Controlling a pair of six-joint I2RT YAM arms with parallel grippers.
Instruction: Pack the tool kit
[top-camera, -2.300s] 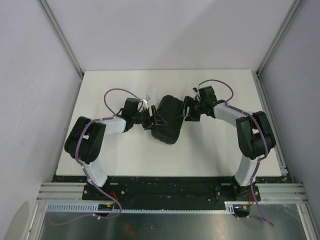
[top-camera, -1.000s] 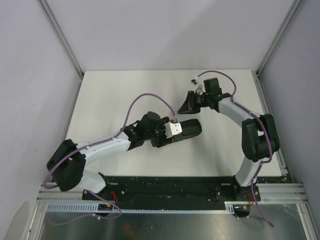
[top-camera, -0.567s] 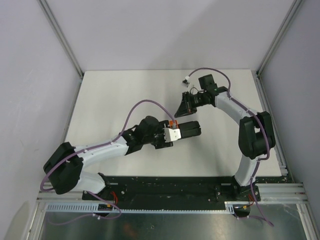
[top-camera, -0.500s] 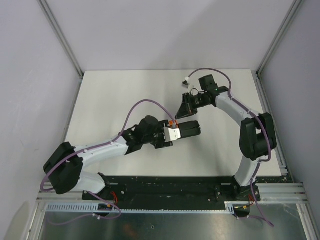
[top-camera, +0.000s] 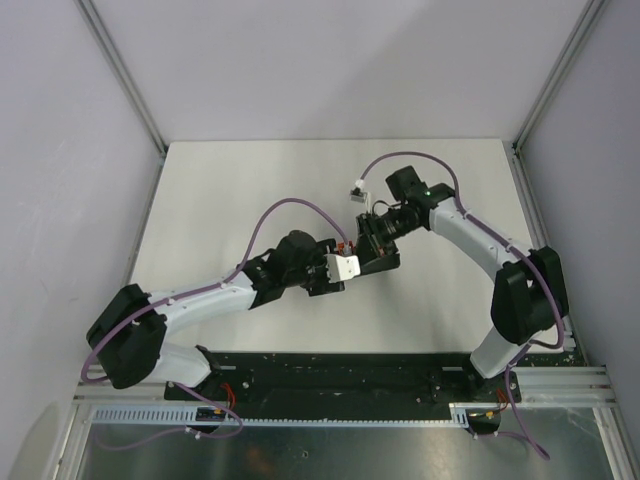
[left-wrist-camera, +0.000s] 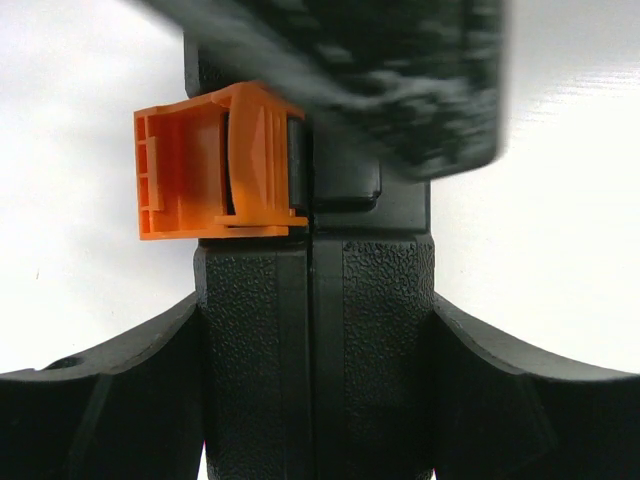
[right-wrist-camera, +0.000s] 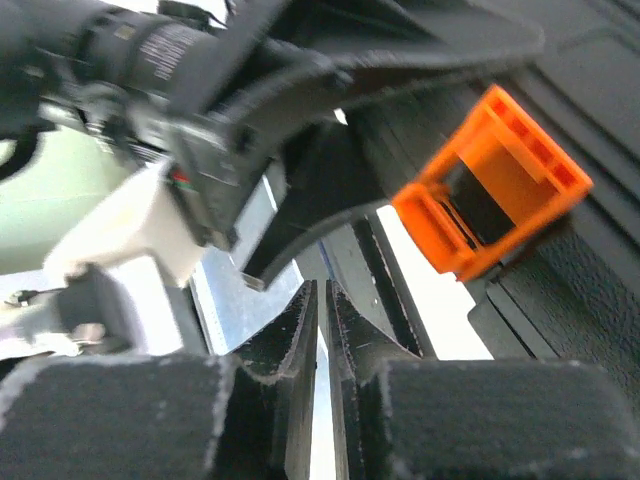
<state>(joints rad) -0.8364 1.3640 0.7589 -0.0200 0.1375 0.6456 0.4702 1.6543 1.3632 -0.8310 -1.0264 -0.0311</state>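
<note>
Above the white desk (top-camera: 230, 180), left fingers (left-wrist-camera: 100, 400) clamp a black plastic case (left-wrist-camera: 370, 300); right fingers (right-wrist-camera: 275, 360), pressed together, hover near its orange latch (left-wrist-camera: 215, 160).

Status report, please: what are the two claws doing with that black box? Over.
Left gripper clamped on closed case. Right gripper shut, empty, beside orange latch. Latch sticks out, looks unfastened. Nothing seen blocking it.

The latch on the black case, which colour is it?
Orange; the latch shows best in the left wrist view.
</note>
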